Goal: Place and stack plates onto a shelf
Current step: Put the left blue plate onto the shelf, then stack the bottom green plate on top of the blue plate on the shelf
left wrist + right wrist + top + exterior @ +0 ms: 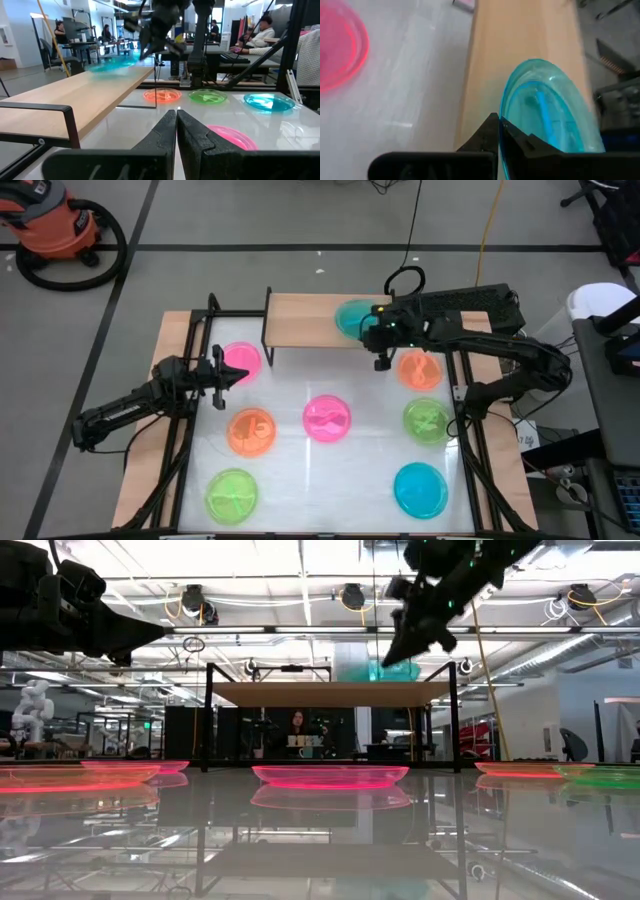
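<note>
Seven plates lie flat on the white bench [300, 480]: a pink plate [241, 361] at the left near the shelf's corner, an orange plate [251, 430], a second pink plate [327, 418] in the middle, a green plate [232, 493] at the front left, a second orange plate [419, 369] and a second green plate [427, 420] on the right, and a cyan plate [420, 488] at the front right. The shelf [310, 320] stands at the back of the bench, its long axis running left to right, and the space beneath its board is open in the low view. The right hand [499, 122] has its fingers pressed together on the rim of an eighth, cyan divided plate [550, 110], holding it above the right part of the shelf. That plate is tilted, not flat, with its hollow side and divider ridges showing in the right wrist view; whether its lower edge touches the board I cannot tell. In the high view the right arm covers only its right edge, and in the low view it is only a pale cyan blur above the board. The left hand [177, 125] hovers just beside the pink plate at the left, its fingers pressed together on nothing. An orange shop vacuum [50, 225] stands on the floor beyond the bench, cut off by the picture's edge, and people sit at desks in the room behind.
</note>
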